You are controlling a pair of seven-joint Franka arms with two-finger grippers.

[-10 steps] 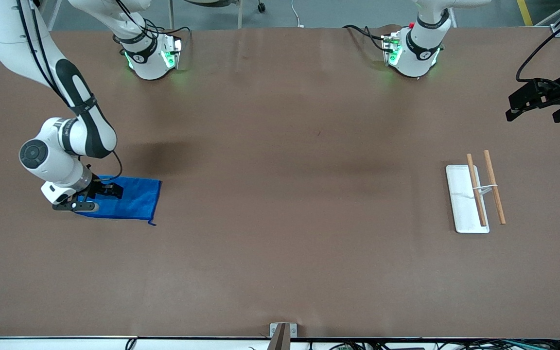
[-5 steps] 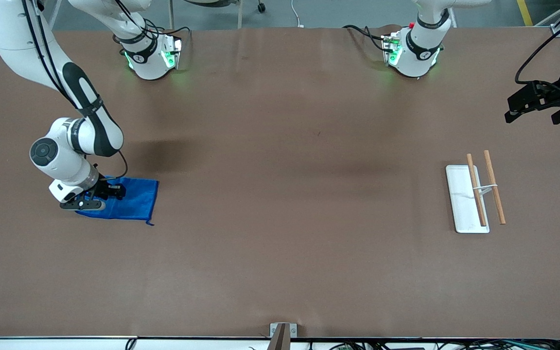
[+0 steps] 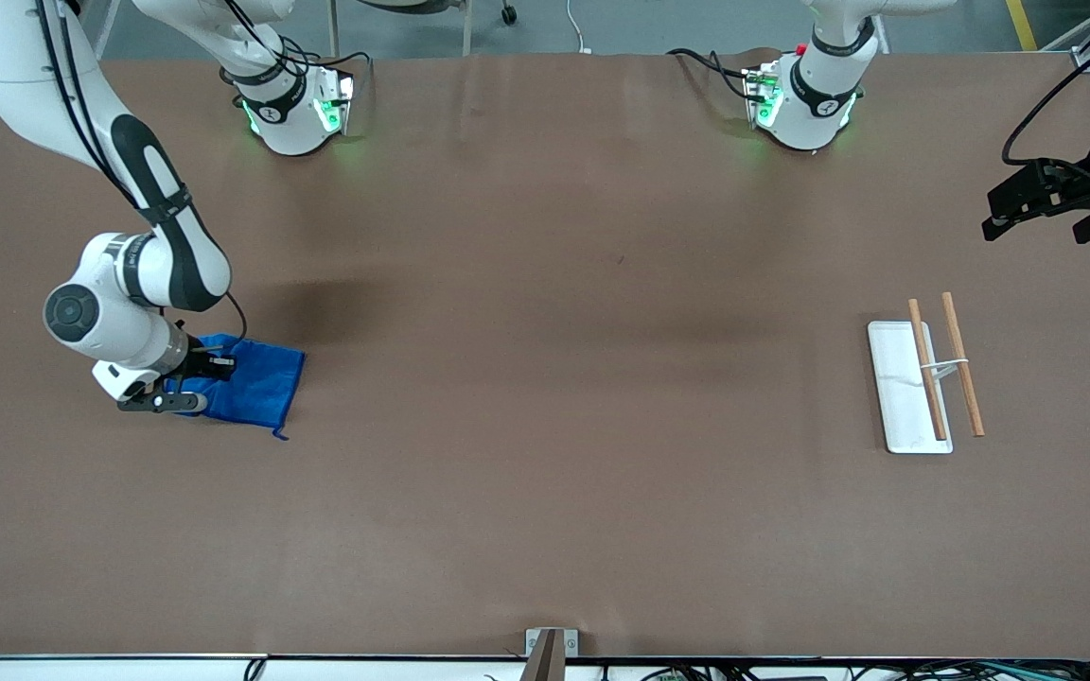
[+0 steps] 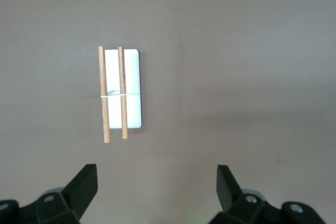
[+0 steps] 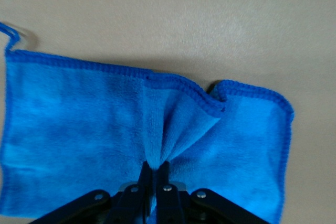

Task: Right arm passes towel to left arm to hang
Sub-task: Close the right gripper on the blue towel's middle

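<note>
The bright blue towel point(image 3: 256, 383) lies on the brown table at the right arm's end. My right gripper point(image 3: 209, 364) is shut on it, pinching a raised fold point(image 5: 176, 129) near its middle; the pinched part lifts off the table. The towel's corner loop point(image 5: 9, 35) shows in the right wrist view, and in the front view point(image 3: 280, 433) it trails toward the camera. My left gripper point(image 3: 1004, 213) is open and empty, up in the air over the table's edge at the left arm's end. In its wrist view point(image 4: 156, 182) the jaws stand wide apart.
A white base with two wooden rods, the hanging rack point(image 3: 923, 378), lies on the table at the left arm's end; it also shows in the left wrist view point(image 4: 121, 93). A small metal bracket point(image 3: 545, 643) sits at the table's front edge.
My right gripper has closed on the towel, and the cloth has bunched and narrowed. The left arm has hardly moved.
</note>
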